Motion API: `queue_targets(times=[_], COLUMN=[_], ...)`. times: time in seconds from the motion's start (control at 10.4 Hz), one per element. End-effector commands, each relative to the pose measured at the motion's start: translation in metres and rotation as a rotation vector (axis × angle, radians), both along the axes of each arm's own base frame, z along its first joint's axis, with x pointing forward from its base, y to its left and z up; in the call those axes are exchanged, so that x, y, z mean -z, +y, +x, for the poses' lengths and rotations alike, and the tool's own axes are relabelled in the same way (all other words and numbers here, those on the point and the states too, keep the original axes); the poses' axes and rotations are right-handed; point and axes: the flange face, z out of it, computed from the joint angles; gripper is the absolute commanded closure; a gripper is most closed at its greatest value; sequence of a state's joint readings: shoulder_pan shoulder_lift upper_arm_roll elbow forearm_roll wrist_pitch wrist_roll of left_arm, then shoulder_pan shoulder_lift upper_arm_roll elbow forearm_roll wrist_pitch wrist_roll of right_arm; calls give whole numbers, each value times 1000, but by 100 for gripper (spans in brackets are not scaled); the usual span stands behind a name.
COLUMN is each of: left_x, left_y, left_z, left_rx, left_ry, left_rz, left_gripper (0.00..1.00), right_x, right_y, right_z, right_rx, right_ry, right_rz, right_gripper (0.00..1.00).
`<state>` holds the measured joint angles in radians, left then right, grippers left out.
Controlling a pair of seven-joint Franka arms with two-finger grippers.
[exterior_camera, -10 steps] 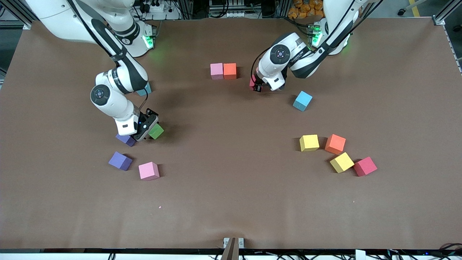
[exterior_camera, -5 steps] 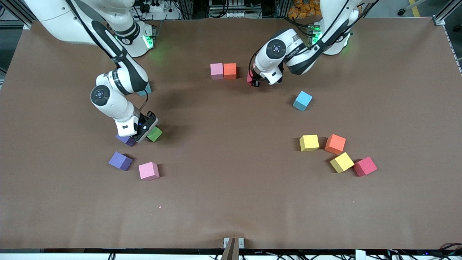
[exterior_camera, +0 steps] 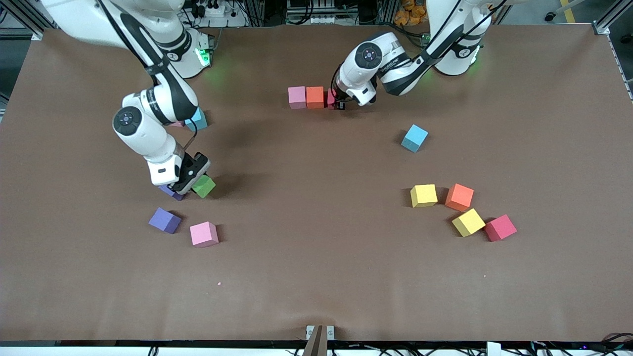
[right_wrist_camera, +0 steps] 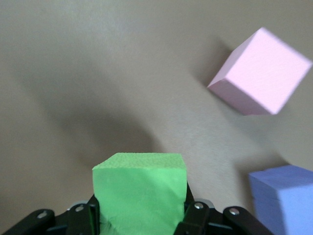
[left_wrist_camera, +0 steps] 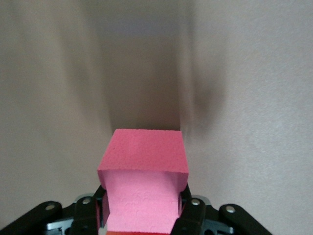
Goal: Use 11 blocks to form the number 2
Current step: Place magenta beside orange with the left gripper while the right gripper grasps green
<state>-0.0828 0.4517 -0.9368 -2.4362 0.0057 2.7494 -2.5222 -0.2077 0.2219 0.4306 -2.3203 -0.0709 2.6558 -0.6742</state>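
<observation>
The left gripper [exterior_camera: 338,104] pinched a crimson cube [left_wrist_camera: 143,183] just beside the orange cube [exterior_camera: 314,97]; the right gripper [exterior_camera: 190,184] pinched the green cube [right_wrist_camera: 139,191] above the table [exterior_camera: 316,277].

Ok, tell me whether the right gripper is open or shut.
Shut on the green cube. The right gripper has a finger pressed against each side of it in the right wrist view, near a purple cube.
</observation>
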Motion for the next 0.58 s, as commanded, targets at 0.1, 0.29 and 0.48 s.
queue_targets(times=[0.1,0.29,0.48], left_x=[1,2,0], left_y=[-4,-4,-5], left_z=[-6,-5,-5], left_rx=[-36,-39,-39], left_ry=[15,16,14], left_rz=[-12,-12,-16], left_gripper=[58,58,58], right_x=[-39,-39,-44], right_y=[4,5,10], right_z=[-11,-9,-6], right_rx=[-4,-2,-2], right_ry=[5,7,-2], right_rz=[-61,-56,-50], right_gripper=[71,70,70])
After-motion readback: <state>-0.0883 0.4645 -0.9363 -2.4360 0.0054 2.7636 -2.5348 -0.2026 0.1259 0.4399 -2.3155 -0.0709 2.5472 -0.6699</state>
